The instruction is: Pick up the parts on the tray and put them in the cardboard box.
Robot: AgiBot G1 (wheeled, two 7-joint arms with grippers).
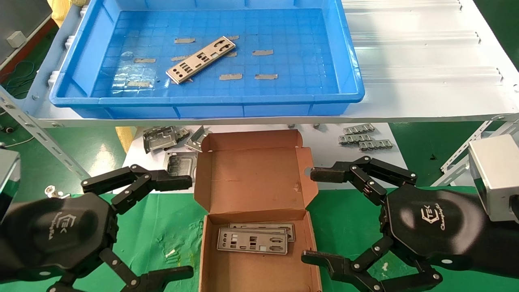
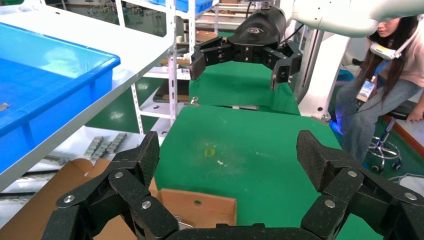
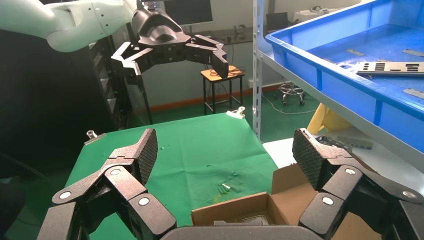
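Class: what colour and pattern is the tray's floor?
Blue, with a square grid; the tray shows best in the head view.

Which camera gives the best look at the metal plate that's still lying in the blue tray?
The head view: the plate lies fully visible on the tray floor. The right wrist view shows it edge-on and foreshortened; the left wrist view shows only the tray's wall and part of its floor, not the plate.
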